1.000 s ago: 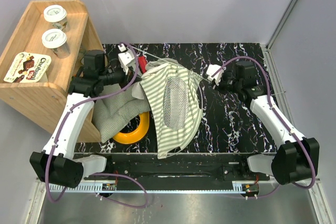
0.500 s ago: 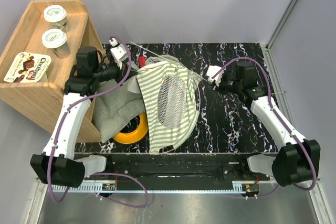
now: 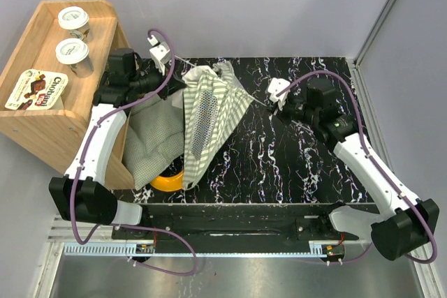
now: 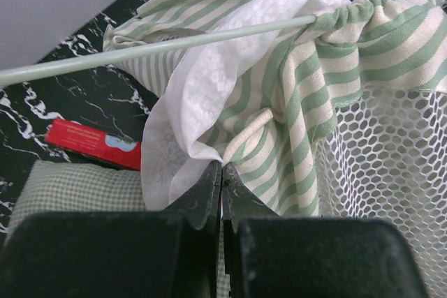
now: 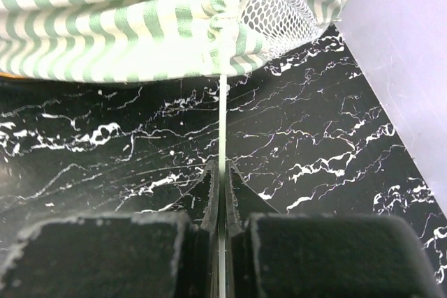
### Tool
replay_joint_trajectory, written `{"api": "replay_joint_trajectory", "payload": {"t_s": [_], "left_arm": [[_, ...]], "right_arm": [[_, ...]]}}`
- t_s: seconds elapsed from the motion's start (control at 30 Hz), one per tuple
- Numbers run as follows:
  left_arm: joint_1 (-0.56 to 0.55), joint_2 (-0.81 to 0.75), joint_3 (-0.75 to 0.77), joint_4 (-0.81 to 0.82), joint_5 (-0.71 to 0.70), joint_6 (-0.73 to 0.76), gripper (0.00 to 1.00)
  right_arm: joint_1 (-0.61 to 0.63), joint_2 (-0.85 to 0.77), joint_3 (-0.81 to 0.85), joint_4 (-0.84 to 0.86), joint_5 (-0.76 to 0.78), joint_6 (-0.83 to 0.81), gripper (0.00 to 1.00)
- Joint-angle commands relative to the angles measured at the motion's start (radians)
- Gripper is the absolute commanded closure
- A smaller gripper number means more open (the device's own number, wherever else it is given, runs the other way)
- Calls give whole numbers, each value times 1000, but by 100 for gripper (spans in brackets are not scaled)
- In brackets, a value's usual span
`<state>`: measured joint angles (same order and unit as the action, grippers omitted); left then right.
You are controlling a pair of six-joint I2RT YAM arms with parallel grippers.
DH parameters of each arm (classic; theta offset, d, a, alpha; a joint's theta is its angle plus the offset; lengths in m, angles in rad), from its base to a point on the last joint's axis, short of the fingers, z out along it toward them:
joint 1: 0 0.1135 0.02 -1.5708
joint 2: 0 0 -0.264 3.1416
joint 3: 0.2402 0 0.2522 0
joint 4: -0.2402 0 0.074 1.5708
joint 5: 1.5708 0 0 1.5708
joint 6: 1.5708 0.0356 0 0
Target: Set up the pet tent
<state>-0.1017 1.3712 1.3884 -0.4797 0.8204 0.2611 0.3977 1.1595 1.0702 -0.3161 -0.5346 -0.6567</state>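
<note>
The pet tent (image 3: 207, 113) is green-and-white striped fabric with a white mesh window (image 3: 199, 113). It hangs bunched and raised over the left half of the black marbled table. My left gripper (image 3: 176, 78) is at its back left corner. In the left wrist view that gripper (image 4: 221, 167) is shut on a fold of striped cloth and white lace, under a thin pole (image 4: 160, 45). My right gripper (image 3: 271, 104) is to the right of the tent. It (image 5: 222, 167) is shut on a thin pale pole (image 5: 221, 127) that runs straight into the tent's gathered sleeve (image 5: 222, 19).
A wooden shelf (image 3: 42, 127) stands at the left with two yogurt cups (image 3: 73, 20) and a snack pack (image 3: 36, 88). A small-checked cushion (image 3: 150, 141) and a yellow ring (image 3: 167, 181) lie beside the tent. A red box (image 4: 94, 146) lies behind the cushion.
The tent has gone from hanging spread wide to hanging narrow. My left gripper has pulled its corner back. My right gripper has moved left along the pole.
</note>
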Motion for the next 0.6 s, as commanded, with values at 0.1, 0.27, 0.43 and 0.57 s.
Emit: {"api": "replay_joint_trajectory", "payload": {"t_s": [0.1, 0.27, 0.43, 0.57], "left_arm": [[7, 9, 109, 43, -13, -22, 100], [5, 22, 118, 35, -12, -34, 100], [5, -10, 126, 26, -9, -22, 100], [5, -27, 129, 23, -13, -25, 100]], "right_arm": [[52, -17, 152, -9, 16, 172, 100], [73, -32, 162, -18, 30, 146, 100], [72, -72, 61, 3, 84, 22, 100], [72, -57, -15, -1, 220, -49, 100]]}}
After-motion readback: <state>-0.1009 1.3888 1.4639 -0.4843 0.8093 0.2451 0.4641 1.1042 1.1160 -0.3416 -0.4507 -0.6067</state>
